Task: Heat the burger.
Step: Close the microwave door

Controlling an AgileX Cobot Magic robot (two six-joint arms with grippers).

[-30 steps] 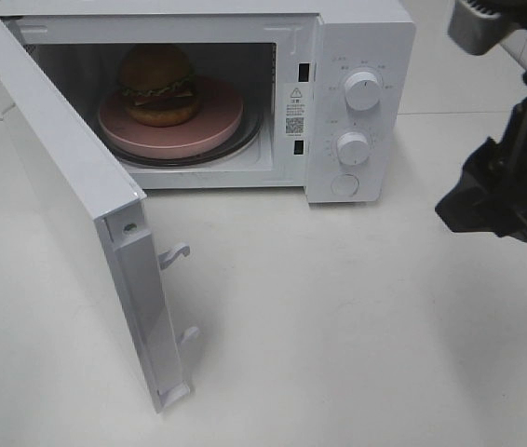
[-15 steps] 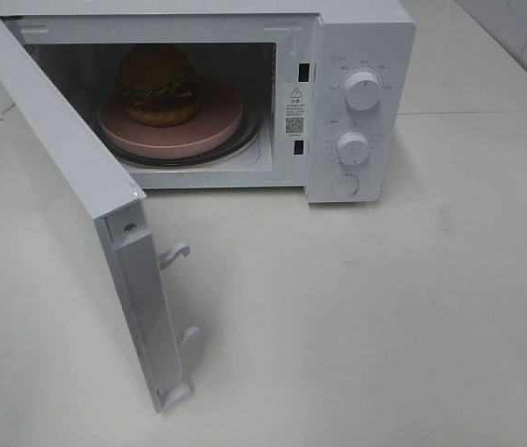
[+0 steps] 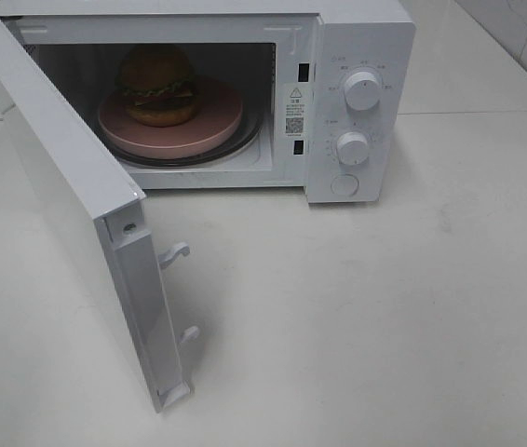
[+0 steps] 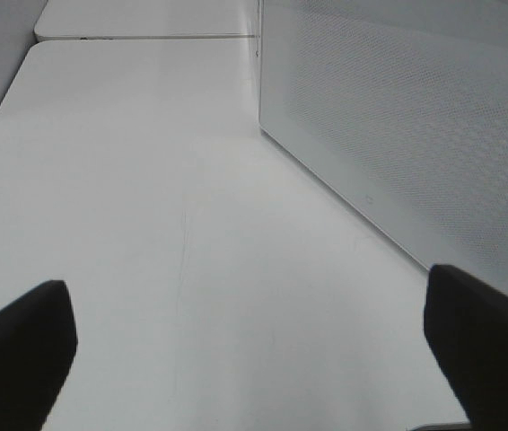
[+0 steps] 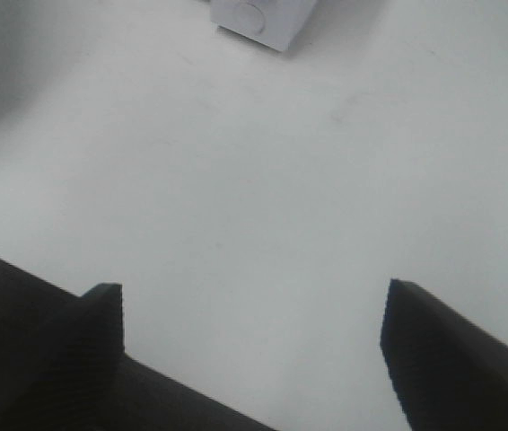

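The burger [image 3: 158,84], with a domed brown bun and dark filling, sits on a pink plate [image 3: 219,119] inside the white microwave [image 3: 361,37]. The microwave door [image 3: 68,177] stands swung wide open toward the front left. Neither gripper shows in the exterior high view. In the left wrist view my left gripper [image 4: 249,350] is open over bare table, with the door's perforated outer face [image 4: 416,135] just ahead. My right gripper [image 5: 254,350] is open too, above the table, and a corner of the microwave [image 5: 263,18] lies farther off. Nothing is between either pair of fingers.
Two round knobs [image 3: 363,90] [image 3: 352,146] and a round button [image 3: 344,184] line the microwave's right panel. Two latch hooks [image 3: 176,253] stick out of the door's free edge. White tabletop [image 3: 385,326] stretches in front and to the right.
A second ago the right arm hung at the right edge of the exterior high view; it has withdrawn out of that view. Burger, plate and door have not moved.
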